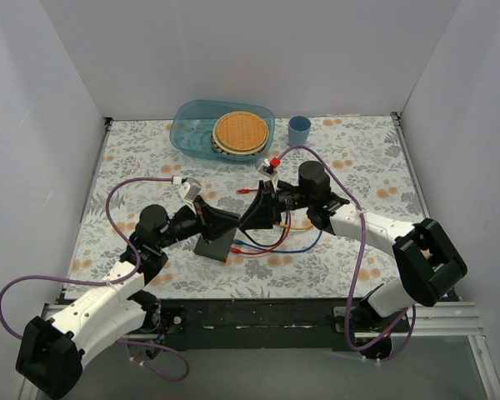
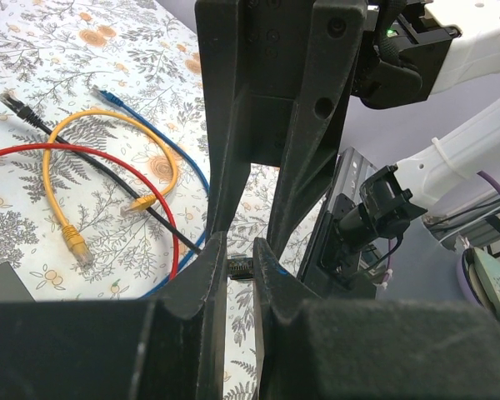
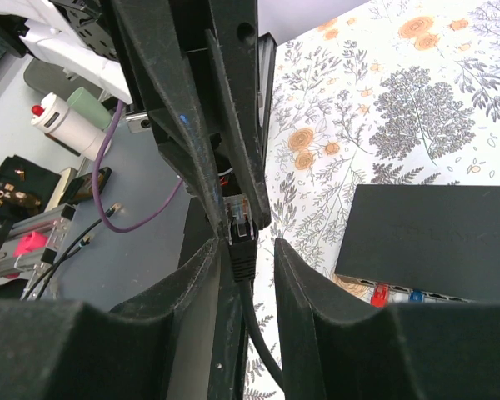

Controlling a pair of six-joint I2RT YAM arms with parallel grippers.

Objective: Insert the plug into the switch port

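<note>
The switch (image 1: 214, 247) is a flat black box on the floral cloth. In the right wrist view (image 3: 433, 237) a red plug (image 3: 381, 293) and a blue plug (image 3: 415, 296) sit in its sockets. My left gripper (image 1: 233, 221) (image 2: 240, 271) is shut on the clear tip of the black plug (image 2: 240, 267) (image 3: 242, 237), held above the cloth to the right of the switch. My right gripper (image 1: 252, 215) (image 3: 243, 254) meets it tip to tip. Its jaws stand open around the plug's black boot, and the black cable (image 3: 258, 333) runs between them.
Loose orange (image 2: 117, 121), red (image 2: 67, 150) and blue (image 2: 179, 154) cables lie looped on the cloth right of the switch. A teal basin (image 1: 187, 125) holding an orange disc and a blue cup (image 1: 299, 129) stand at the back. White walls enclose the table.
</note>
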